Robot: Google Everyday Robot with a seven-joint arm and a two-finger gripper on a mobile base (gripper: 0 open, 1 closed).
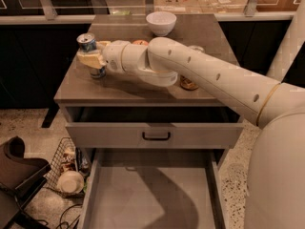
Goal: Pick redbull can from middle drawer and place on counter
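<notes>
The redbull can is a slim blue-and-silver can with a silver top. It stands upright over the left part of the counter, its base at or just above the surface. My gripper is opening around the can's middle, reaching in from the right. The middle drawer is pulled out below, its flat grey floor showing nothing on it.
A white bowl sits at the counter's back. A gold-brown can stands half hidden behind my arm. The upper drawer front is slightly open. A wire basket with clutter and a dark chair are on the floor left.
</notes>
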